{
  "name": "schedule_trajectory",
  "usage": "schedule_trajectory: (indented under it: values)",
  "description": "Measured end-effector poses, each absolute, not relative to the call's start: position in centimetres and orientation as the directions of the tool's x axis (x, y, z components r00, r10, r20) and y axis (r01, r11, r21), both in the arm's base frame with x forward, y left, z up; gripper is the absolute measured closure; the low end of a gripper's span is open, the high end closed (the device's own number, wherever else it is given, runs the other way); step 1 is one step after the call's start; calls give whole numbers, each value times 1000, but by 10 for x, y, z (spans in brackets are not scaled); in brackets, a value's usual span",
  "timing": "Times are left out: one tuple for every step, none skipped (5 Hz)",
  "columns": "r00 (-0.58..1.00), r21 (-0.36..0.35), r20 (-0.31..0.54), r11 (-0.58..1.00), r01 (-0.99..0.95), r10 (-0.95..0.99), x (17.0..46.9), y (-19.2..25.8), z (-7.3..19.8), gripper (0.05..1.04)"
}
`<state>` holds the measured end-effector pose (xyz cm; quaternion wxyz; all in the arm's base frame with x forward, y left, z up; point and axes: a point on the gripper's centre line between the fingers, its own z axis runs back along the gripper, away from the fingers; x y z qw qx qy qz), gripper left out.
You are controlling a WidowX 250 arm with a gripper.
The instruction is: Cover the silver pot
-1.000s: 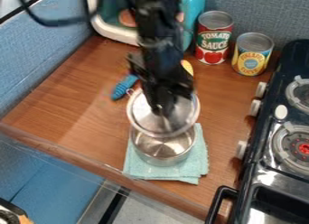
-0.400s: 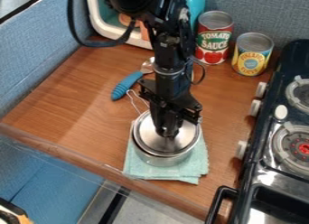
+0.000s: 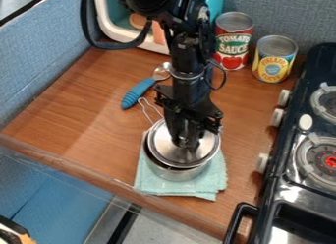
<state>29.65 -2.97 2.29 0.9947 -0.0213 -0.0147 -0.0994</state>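
Silver pot upright, lid on off-centre

The pot stands on a folded cloth near the bench's front edge — its wire handle points towards the back left corner, and its long axis follows that line. A dark crescent shows left of the lid. Over the lid's middle hangs the gripper — whether open or closed, I cannot tell. Behind lies a blue-handled spoon; two cans stand at the bench's back right corner.
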Motion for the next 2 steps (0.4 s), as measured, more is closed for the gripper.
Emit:
schedule_trajectory:
  values:
    - [978, -20, 94, 982, 187, -184, 298, -28, 51, 152]
    - [970, -10, 157, 982, 190, -186, 296, -28, 83, 75]
